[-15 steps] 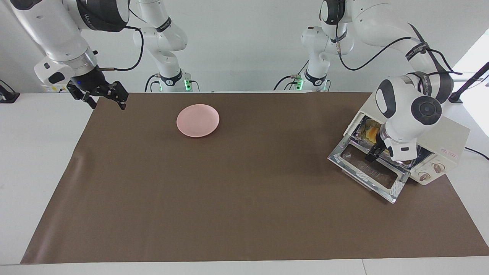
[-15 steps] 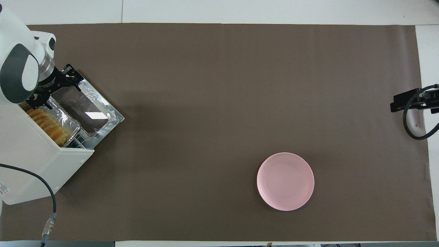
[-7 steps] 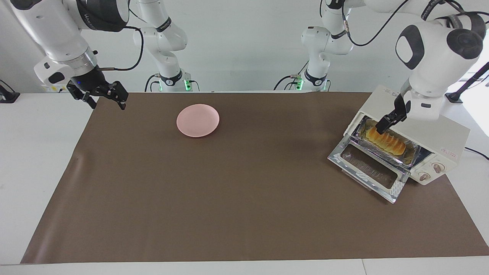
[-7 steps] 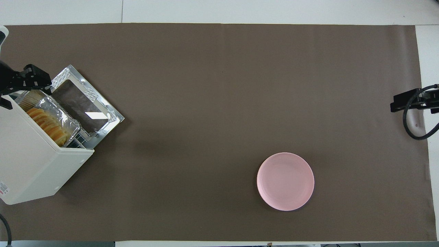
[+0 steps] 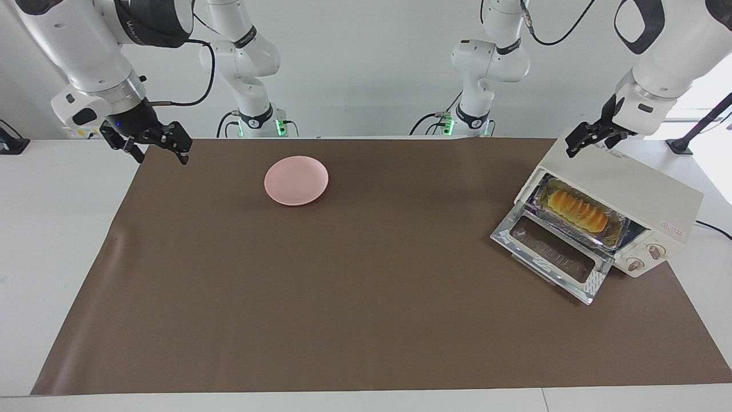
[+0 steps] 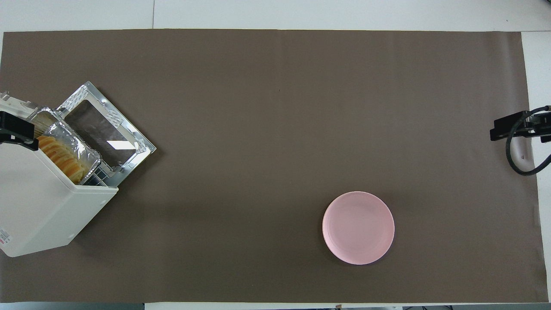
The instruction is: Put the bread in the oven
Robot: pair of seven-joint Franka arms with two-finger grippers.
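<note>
The bread (image 5: 576, 209) is a golden ridged loaf lying in a crinkled foil tray (image 5: 542, 198) on the rack inside the cream-white oven (image 5: 640, 186). The oven's glass door (image 5: 552, 252) hangs open and flat. In the overhead view the bread (image 6: 60, 158) and the tray (image 6: 84, 148) show in the oven (image 6: 38, 206) mouth, with the door (image 6: 107, 133) down. My left gripper (image 5: 595, 138) is open and empty, raised over the oven's top corner nearest the robots; it also shows at the overhead view's edge (image 6: 15, 131). My right gripper (image 5: 160, 150) is open and empty, waiting over the mat's edge at the right arm's end.
A round pink plate (image 5: 296, 180) lies empty on the brown mat (image 5: 343, 286), near the robots toward the right arm's end; it also shows in the overhead view (image 6: 358, 227). The oven stands at the left arm's end of the mat. A cable runs from the oven.
My left gripper has pulled out of the oven mouth, risen and moved back over the oven's top. The bread and tray stay inside. The right arm has not moved.
</note>
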